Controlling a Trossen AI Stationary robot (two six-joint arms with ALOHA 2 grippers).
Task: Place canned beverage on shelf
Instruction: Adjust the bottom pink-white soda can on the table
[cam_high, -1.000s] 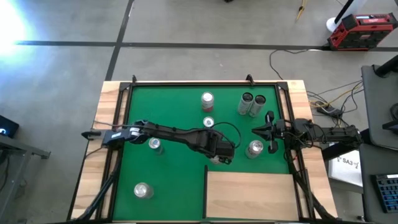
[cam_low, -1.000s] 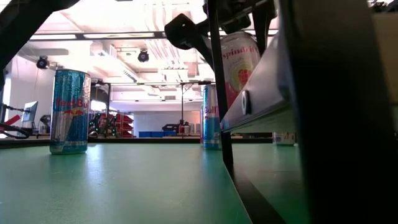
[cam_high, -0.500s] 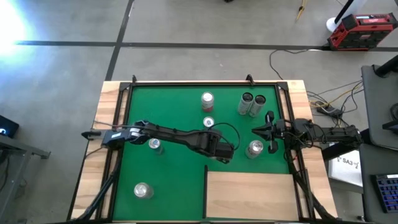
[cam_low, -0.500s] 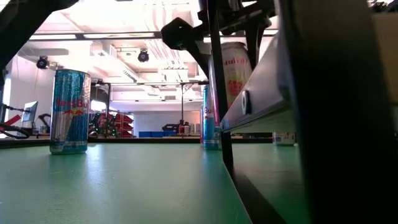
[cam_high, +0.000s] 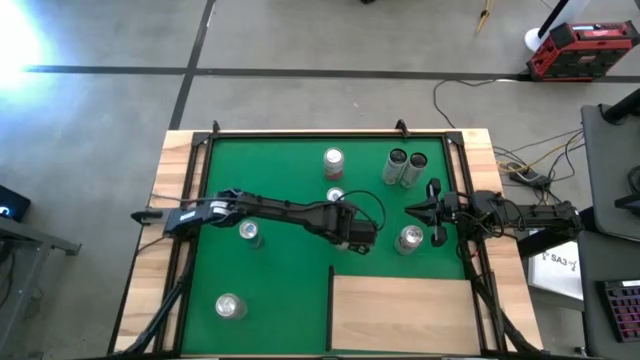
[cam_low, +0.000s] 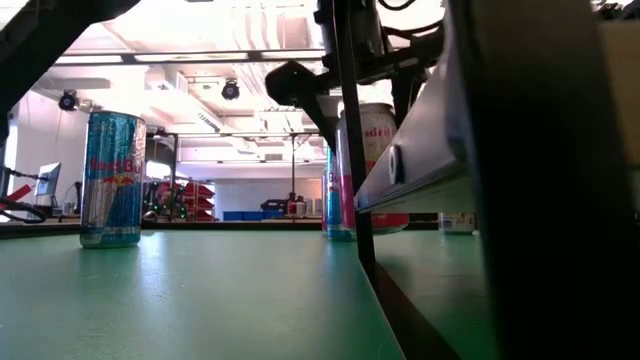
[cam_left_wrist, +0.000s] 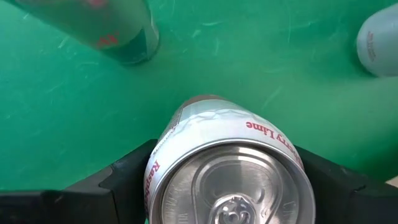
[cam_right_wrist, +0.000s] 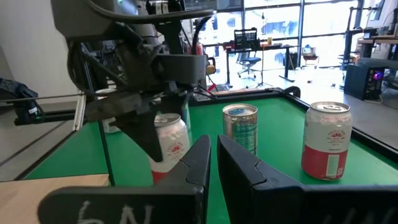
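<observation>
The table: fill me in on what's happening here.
The left tool grips a can upright over the green mat, just beyond the far edge of the shelf. The can is not on the shelf yet. The right tool waits shut near the mat's right edge. Seven other cans stand on the mat.

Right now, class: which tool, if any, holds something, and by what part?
The left tool grips a pink-and-white can by its sides, near the top. The right tool holds nothing.
</observation>
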